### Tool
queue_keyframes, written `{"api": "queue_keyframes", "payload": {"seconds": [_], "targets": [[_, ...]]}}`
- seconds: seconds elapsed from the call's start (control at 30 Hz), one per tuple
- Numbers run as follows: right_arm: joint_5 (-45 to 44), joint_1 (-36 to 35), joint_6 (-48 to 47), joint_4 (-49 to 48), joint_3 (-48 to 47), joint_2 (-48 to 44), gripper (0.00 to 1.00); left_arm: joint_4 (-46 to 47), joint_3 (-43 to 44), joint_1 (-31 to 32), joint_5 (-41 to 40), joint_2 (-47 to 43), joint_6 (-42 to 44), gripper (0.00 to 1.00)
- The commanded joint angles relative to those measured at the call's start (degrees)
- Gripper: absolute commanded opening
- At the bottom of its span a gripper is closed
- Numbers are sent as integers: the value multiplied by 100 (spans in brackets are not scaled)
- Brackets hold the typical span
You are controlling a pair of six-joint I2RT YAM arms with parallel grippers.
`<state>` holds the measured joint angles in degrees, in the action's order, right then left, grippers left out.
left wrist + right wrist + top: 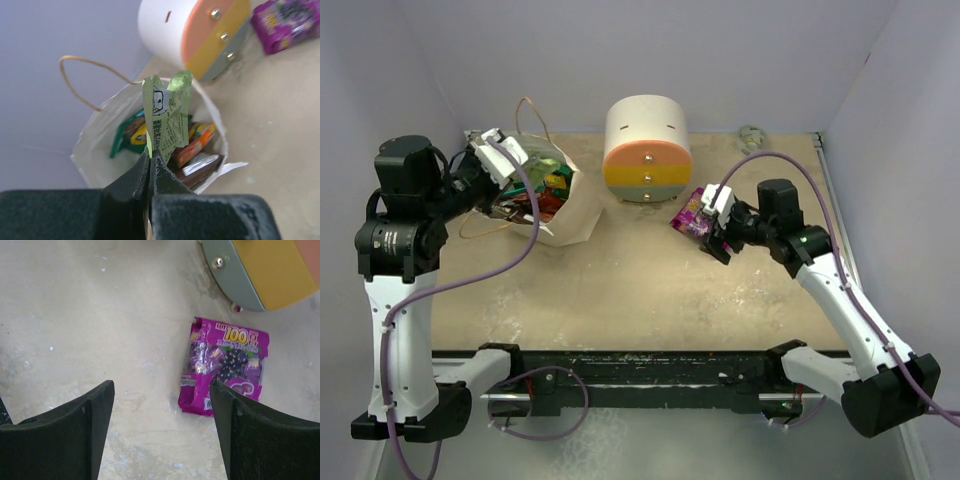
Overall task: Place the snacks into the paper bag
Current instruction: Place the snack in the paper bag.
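Pinched fully shut with the left gripper (pixel 151 156) on the lower edge of a small lime-green crinkly packet (pixel 167 115), held upright above the mouth of the cream-white paper bag (pixel 92 140) at the far left of the bench (pixel 650 290). Already inside: a green packet (pixel 127 132), an orange packet (pixel 197 142) and a brown packet (pixel 202 170).

To finish this well, by the look of it: lower a little, then release over the middle of the mouth, not over the near rim where the paper folds outward. Mind the thin tan loop handle (pixel 85 75) arching up on the far side. Withdraw straight up, so as not to snag it or tip the bag.

Spread wide and holding nothing at the right gripper (pixel 161 385), well above the bench. Just beside one finger, off centre: a flat crinkly purple packet (pixel 227 362), lying close to the lowest drawer of the round white container (pixel 647 150). Centre over the packet before closing. Little room on the container's side; bare bench on the near side and toward the bag for lifting and carrying across.
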<state>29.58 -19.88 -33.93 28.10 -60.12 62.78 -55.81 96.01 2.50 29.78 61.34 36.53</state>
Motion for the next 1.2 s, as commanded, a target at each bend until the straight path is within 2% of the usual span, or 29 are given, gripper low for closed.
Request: {"api": "queue_keyframes", "payload": {"seconds": [0.0, 0.1, 0.23, 0.4, 0.53, 0.77, 1.17], "targets": [[106, 225, 188, -419, 601, -406, 78, -352, 389, -91, -848, 78, 1049, 0], [237, 437, 290, -634, 988, -582, 78, -386, 355, -88, -1318, 136, 1682, 0], [375, 743, 259, -492, 994, -657, 79, -240, 105, -83, -2056, 221, 2651, 0], [491, 1003, 325, -509, 1006, -767, 79, 485, -752, -83, -2770, 315, 3834, 0], [177, 1080, 309, -628, 1114, -838, 80, 753, -853, -83, -2618, 635, 4130, 0], [246, 1167, 328, -596, 1134, -904, 80, 1036, -914, -75, -2327, 1153, 4576, 0], [382, 1175, 360, -682, 1115, -739, 80, 1293, -997, -74, -1749, 1796, 4369, 0]]}}
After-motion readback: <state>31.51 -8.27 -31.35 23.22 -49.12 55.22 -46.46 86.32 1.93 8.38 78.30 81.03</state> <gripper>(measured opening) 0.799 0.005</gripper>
